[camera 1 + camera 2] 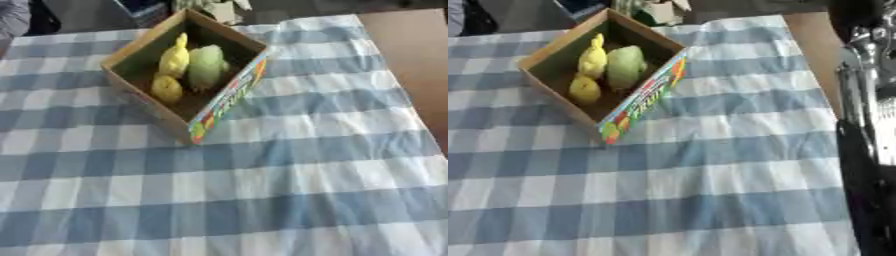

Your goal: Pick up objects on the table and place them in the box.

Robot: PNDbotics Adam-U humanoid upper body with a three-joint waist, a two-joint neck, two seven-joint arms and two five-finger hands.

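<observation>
The box [188,75] sits upper left on the checked surface [262,200], its long axis running diagonally, with three yellow-green objects [179,67] already inside. No loose object shows on the cloth. Only the right arm [868,125] appears, upright along the right edge; neither robot hand is visible.

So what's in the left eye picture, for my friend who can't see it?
An open cardboard box sits on a blue-and-white checked tablecloth, holding two yellow objects and a pale green one. No robot hand shows.
</observation>
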